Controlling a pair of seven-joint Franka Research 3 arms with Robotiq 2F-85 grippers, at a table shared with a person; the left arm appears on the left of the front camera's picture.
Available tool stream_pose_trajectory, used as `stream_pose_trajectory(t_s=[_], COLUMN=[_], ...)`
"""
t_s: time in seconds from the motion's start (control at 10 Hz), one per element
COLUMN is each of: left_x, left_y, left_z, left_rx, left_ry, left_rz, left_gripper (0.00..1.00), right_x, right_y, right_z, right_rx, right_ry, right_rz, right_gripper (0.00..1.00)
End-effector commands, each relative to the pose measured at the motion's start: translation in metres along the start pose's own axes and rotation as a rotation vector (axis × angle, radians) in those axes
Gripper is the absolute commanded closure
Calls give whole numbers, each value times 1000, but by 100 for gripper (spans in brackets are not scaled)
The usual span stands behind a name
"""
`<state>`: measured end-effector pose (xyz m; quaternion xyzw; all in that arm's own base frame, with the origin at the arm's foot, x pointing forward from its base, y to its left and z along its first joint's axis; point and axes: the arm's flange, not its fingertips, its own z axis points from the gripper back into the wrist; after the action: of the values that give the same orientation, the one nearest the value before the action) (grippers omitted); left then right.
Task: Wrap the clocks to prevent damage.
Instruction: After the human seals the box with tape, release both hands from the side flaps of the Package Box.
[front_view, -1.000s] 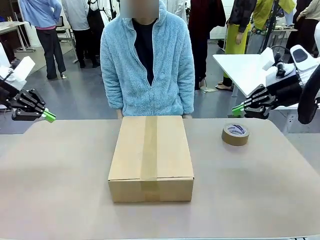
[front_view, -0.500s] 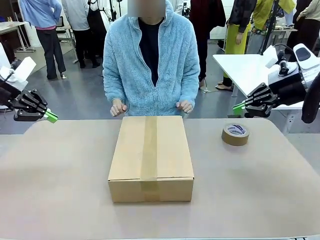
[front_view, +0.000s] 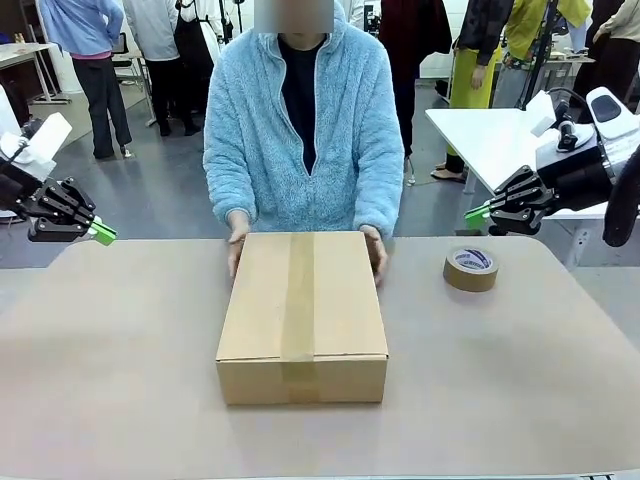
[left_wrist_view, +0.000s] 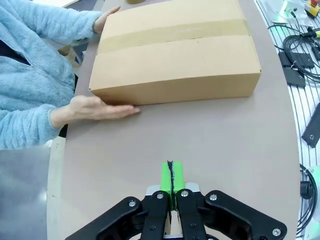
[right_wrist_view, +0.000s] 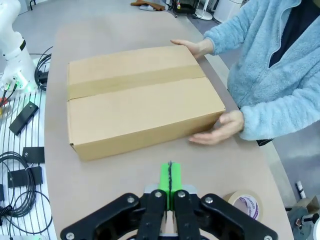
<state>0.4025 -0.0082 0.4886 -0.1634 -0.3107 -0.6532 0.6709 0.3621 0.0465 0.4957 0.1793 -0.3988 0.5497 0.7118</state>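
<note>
- Two grippers hang above the table's edges, one at each side, and both are empty.
- The left gripper sits off the left side of the table, its green pads pressed flat together; in the left wrist view the same gripper shows the pads meeting along a thin dark seam with nothing between them.
- The right gripper hovers above the far right corner, its pads also pressed together; the right wrist view shows that gripper with the same closed seam.
- One brown cardboard box lies flat in the middle of the table, lid side up, with a strip of brown tape along its top from far edge to near edge.
- The bubble-wrapped clocks cannot be seen; whether they lie inside the closed box cannot be told.
- A person in a light blue fleece jacket stands at the far side of the table, directly behind the box.
- The person's hand at picture left lies against the box's left wall near the far corner, fingers flat on the table.
- The person's other hand rests against the right wall, near the far corner.
- A brown tape roll lies flat on the table to the right of the box, well apart from it and near the right gripper.
- Black cables lie on the surface off the near edge of the table.
</note>
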Motion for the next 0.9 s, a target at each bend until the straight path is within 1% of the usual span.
stream_pose_trajectory(t_s=[0.0,0.3,0.4,0.5,0.6,0.7,0.8], left_x=[0,0,0,-2,2,4,1], left_y=[3,3,0,-15,-14,-6,-16], left_z=[1,1,0,5,9,10,8], left_rx=[2,2,1,13,9,-11,-6], left_ry=[26,26,0,-34,-33,-24,-31], left_rz=[3,3,0,35,40,41,52], left_gripper=[99,99,99,40,40,0,39], right_x=[-3,-3,0,0,1,0,-6], right_y=[0,0,0,15,19,18,24], right_z=[-4,-4,0,-1,-3,-4,-2], right_rx=[-8,-8,-2,31,30,33,60], right_ry=[10,10,0,9,23,23,31], right_rz=[5,5,1,47,61,53,46], right_gripper=[99,99,99,42,40,0,0])
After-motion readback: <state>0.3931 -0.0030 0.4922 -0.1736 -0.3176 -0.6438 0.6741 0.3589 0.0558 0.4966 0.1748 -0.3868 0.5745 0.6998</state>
